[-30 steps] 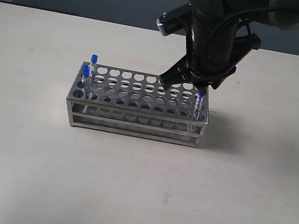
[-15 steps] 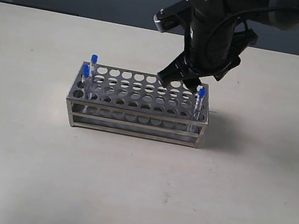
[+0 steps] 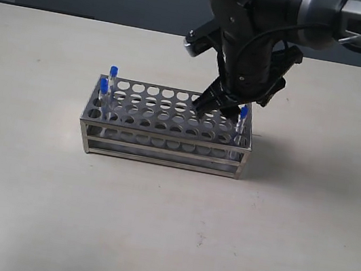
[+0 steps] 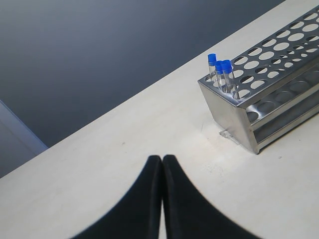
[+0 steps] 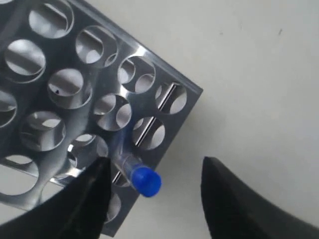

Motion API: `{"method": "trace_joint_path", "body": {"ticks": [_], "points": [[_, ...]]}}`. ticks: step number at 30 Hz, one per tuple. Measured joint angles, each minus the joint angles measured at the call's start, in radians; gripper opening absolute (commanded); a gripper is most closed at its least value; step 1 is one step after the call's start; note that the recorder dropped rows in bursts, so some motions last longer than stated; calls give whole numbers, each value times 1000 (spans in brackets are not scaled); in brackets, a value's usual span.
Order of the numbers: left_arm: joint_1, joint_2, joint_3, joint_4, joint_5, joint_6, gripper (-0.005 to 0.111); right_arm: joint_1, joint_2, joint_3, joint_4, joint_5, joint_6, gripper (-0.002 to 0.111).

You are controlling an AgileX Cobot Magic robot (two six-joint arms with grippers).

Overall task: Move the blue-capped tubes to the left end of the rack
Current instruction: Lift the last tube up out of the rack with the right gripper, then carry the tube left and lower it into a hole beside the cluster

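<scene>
One tube (image 5: 146, 181) is standing at the rack's (image 3: 170, 116) right end, and your right pincer (image 5: 154, 204) is hanging spread around its cap. You are lining up the grasp: next, close on it and lift straight.

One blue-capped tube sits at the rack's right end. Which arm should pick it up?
Right. The right pincer is open, straddling that tube. The left pincer is shut, over the table past the rack's left end.

Exterior elevated, whole rack (image 3: 167, 132); right wrist close above its corner; left wrist oblique.
</scene>
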Motion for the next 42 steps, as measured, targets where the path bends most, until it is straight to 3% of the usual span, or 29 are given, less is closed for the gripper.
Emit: {"method": "trace_joint_path", "body": {"ticks": [3, 5, 8, 9, 21, 42], "points": [[0, 0, 0, 0, 0, 0, 1, 0, 18, 0, -2, -9, 2, 49], [0, 0, 0, 0, 0, 0, 1, 0, 24, 0, -5, -21, 2, 36], [0, 0, 0, 0, 0, 0, 1, 0, 30, 0, -4, -21, 2, 5], [0, 0, 0, 0, 0, 0, 1, 0, 34, 0, -6, -16, 2, 0], [0, 0, 0, 0, 0, 0, 1, 3, 15, 0, 17, -13, 9, 0], [0, 0, 0, 0, 0, 0, 1, 23, -214, 2, 9, -40, 11, 0]]}}
